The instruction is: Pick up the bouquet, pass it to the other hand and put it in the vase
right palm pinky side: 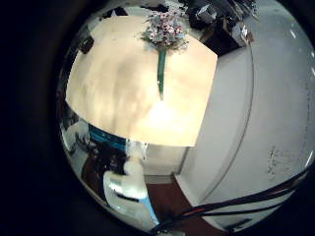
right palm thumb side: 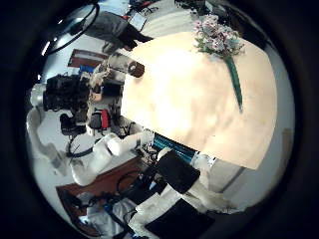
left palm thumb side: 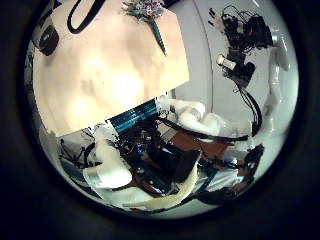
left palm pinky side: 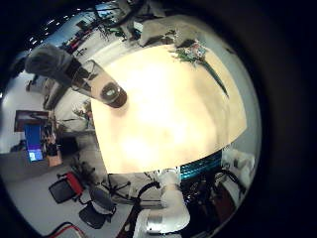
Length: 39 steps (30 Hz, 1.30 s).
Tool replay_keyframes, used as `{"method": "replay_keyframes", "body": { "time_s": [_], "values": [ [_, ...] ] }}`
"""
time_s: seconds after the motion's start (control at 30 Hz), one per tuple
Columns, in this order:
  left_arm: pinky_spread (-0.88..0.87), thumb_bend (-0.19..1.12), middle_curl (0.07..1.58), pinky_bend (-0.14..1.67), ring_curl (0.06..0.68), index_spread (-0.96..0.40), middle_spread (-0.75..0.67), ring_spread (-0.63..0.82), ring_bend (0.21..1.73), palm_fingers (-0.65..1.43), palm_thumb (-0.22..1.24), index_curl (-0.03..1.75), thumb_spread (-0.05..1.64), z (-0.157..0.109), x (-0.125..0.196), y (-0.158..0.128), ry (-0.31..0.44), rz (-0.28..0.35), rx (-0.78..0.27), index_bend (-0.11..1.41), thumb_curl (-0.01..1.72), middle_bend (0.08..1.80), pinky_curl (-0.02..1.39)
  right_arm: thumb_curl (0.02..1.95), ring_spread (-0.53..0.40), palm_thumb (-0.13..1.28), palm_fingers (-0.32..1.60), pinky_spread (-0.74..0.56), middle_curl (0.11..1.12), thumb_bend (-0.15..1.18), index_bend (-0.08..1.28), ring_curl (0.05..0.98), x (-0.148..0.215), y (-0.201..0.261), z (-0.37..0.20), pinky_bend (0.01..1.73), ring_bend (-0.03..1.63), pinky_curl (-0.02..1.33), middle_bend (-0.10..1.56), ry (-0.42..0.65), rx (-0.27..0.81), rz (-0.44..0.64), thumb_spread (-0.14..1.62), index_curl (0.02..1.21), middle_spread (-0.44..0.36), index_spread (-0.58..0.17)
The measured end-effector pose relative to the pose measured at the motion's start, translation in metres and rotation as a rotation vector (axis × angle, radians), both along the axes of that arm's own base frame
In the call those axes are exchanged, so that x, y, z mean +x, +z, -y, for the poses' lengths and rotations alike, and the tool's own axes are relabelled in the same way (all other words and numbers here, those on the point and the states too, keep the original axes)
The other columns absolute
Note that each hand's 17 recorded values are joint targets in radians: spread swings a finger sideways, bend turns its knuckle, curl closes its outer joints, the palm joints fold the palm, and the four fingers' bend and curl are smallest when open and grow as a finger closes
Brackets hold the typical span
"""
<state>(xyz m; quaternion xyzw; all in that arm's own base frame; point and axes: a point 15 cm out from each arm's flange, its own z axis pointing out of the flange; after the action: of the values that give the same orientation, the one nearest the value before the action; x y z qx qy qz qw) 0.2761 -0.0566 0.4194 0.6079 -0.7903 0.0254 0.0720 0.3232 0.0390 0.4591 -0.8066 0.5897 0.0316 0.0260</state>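
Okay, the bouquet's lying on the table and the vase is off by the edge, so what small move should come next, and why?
Probably lower a robot hand toward the bouquet stem. It lies flat on the table, untouched, apart from the vase, and both palm cameras see the table from well above, so nothing is grasped yet.

Bouquet (right palm pinky side: 162, 39) flat on table (right palm pinky side: 118, 84) — vase (left palm pinky side: 112, 95) upright, well apart.

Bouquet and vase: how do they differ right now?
The bouquet lies flat on the table; the vase stands upright. The bouquet is long with a thin stem; the vase is shorter and stouter, with a round open mouth. Both rest on the table, well apart.
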Motion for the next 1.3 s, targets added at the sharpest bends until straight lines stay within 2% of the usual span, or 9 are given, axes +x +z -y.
{"method": "replay_keyframes", "body": {
  "time_s": [0.33,0.47,0.63,0.8,0.9,1.07,1.17,1.3],
  "values": [
    [0.64,-0.03,0.32,0.41,0.233,-0.02,0.3,0.53,0.48,0.08,0.0,0.3,0.95,-0.004,-0.001,0.011,0.007,0.029,0.006,0.17,0.28,0.2,0.18,0.3,0.234,0.39,0.13,0.38,0.33,-0.02,0.16,0.246,0.006,0.005,0.016,0.44,0.36,0.29,0.19,-0.037,0.01,0.024,1.21,0.29,0.129,-0.286],
    [0.63,-0.03,0.32,0.43,0.234,-0.03,0.3,0.52,0.49,0.08,0.01,0.31,0.95,0.0,0.008,0.008,-0.03,0.008,0.007,0.17,0.29,0.19,0.19,0.27,0.235,0.29,0.21,0.38,0.33,-0.04,0.15,0.257,0.005,0.005,0.023,0.44,0.43,0.28,0.21,-0.073,0.009,0.016,1.2,0.28,0.122,-0.291],
    [0.62,-0.02,0.32,0.43,0.233,-0.03,0.29,0.51,0.5,0.1,0.04,0.31,0.97,-0.003,0.019,0.003,-0.102,-0.009,0.007,0.17,0.29,0.2,0.18,0.26,0.227,0.19,0.31,0.39,0.34,-0.03,0.13,0.277,0.009,0.005,0.029,0.49,0.53,0.29,0.23,-0.181,0.04,0.009,1.18,0.26,0.125,-0.269],
    [0.61,-0.02,0.33,0.44,0.231,-0.05,0.27,0.49,0.5,0.12,0.06,0.32,0.99,-0.002,0.024,0.005,-0.163,-0.012,-0.005,0.17,0.29,0.2,0.18,0.27,0.213,0.17,0.33,0.39,0.35,-0.03,0.13,0.291,0.041,-0.01,0.046,0.55,0.61,0.3,0.26,-0.337,0.051,-0.037,1.13,0.25,0.148,-0.227],
    [0.61,-0.02,0.33,0.44,0.23,-0.05,0.26,0.49,0.5,0.12,0.06,0.32,1.0,-0.001,0.031,0.002,-0.201,-0.001,-0.01,0.17,0.29,0.2,0.18,0.27,0.208,0.13,0.32,0.38,0.36,-0.04,0.14,0.294,0.054,-0.026,0.063,0.56,0.63,0.3,0.28,-0.423,0.022,-0.075,1.08,0.24,0.169,-0.187],
    [0.6,-0.02,0.33,0.44,0.229,-0.05,0.27,0.49,0.51,0.1,0.07,0.32,1.02,-0.002,0.04,-0.011,-0.226,-0.027,-0.013,0.16,0.29,0.19,0.17,0.28,0.169,0.1,0.36,0.37,0.37,-0.03,0.14,0.304,0.094,-0.071,0.1,0.58,0.72,0.29,0.32,-0.55,-0.047,-0.074,1.04,0.24,0.181,-0.135],
    [0.6,-0.03,0.33,0.45,0.226,-0.05,0.27,0.49,0.51,0.1,0.07,0.32,1.02,-0.007,0.047,-0.008,-0.22,-0.015,-0.018,0.17,0.29,0.19,0.17,0.28,0.118,0.1,0.41,0.31,0.37,-0.03,0.15,0.315,0.101,-0.099,0.108,0.62,0.78,0.29,0.32,-0.582,-0.053,-0.091,1.03,0.24,0.178,-0.116],
    [0.6,-0.03,0.34,0.45,0.223,-0.05,0.27,0.5,0.51,0.1,0.07,0.32,1.02,-0.001,0.047,-0.006,-0.235,-0.01,-0.034,0.17,0.28,0.2,0.17,0.29,0.052,0.1,0.47,0.23,0.38,-0.02,0.17,0.325,0.117,-0.143,0.12,0.66,0.84,0.29,0.36,-0.614,-0.047,-0.054,1.02,0.25,0.163,-0.1]
  ]
}}
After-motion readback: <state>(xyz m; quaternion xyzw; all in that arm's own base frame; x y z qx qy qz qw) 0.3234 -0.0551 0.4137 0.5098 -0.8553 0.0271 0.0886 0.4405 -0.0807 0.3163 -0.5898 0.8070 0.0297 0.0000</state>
